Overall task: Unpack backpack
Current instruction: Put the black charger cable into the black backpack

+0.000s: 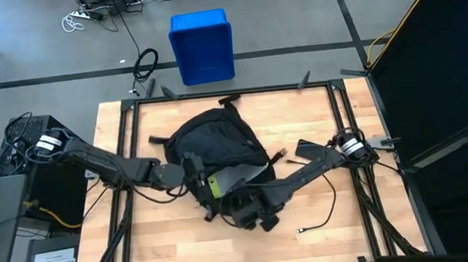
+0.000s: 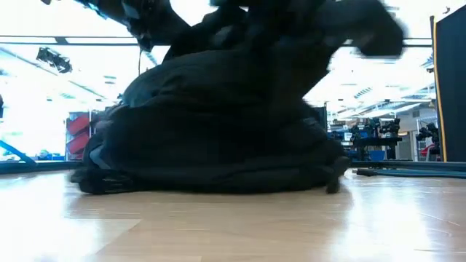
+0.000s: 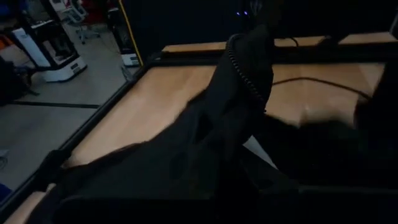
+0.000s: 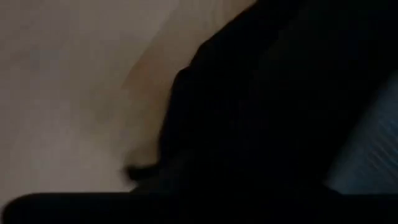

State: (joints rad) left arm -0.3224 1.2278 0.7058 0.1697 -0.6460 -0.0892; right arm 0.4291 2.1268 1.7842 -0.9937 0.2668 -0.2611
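The backpack [image 1: 218, 145] lay mid-surface [image 1: 143, 247]. The left claw [image 1: 196, 177], clenched, met its near-left edge, apparently gripping fabric. The right claw [image 1: 244, 207] pressed against its near edge; whether its grip was released could not be told.

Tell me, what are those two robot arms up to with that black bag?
Both arms are bent over a black backpack lying mid-table. The left gripper is shut at the bag's near edge, apparently pinching fabric; the right gripper works beside it. A cable and a dark device lie on the table. A blue bin sits on the floor beyond.
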